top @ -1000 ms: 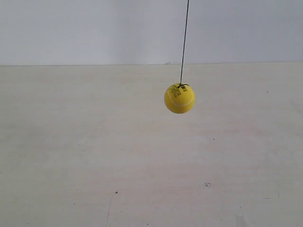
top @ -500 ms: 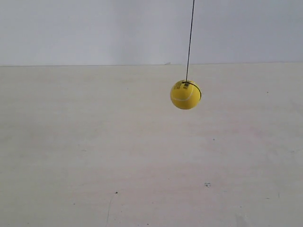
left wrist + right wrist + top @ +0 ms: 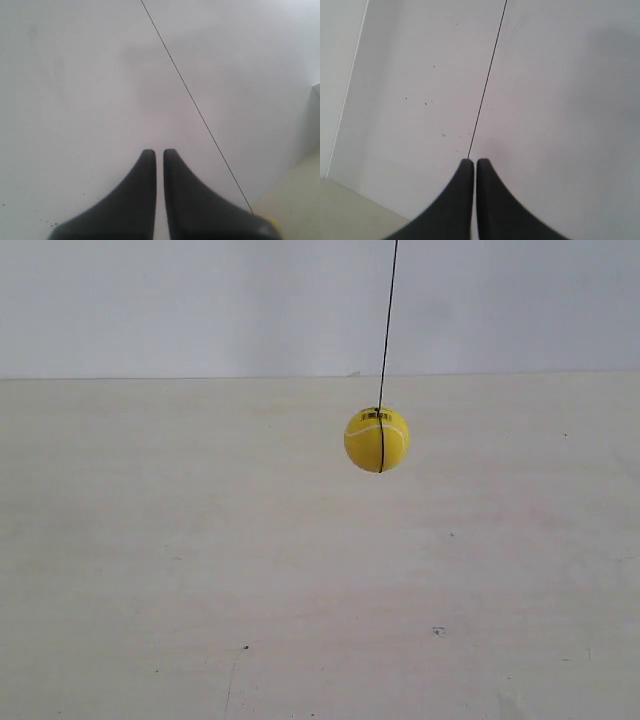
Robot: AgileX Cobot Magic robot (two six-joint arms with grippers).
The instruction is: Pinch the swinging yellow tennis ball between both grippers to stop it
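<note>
The yellow tennis ball (image 3: 377, 439) hangs in mid air on a thin black string (image 3: 388, 320), right of centre in the exterior view, above the pale table. No arm shows in that view. In the left wrist view my left gripper (image 3: 155, 152) is shut with nothing in it; the string (image 3: 190, 92) crosses behind it and a sliver of yellow ball (image 3: 270, 219) peeks past one finger. My right gripper (image 3: 471, 162) is also shut and empty, with the string (image 3: 487, 75) running down behind its tips; the ball is hidden there.
A pale, lightly speckled table top (image 3: 200, 560) fills the lower part of the exterior view, with a plain white wall (image 3: 200, 300) behind. Both wrist views face that white wall (image 3: 75, 75).
The ball swung right half a second ago and has now swung back left, turning on its string so that the string crosses its front.
</note>
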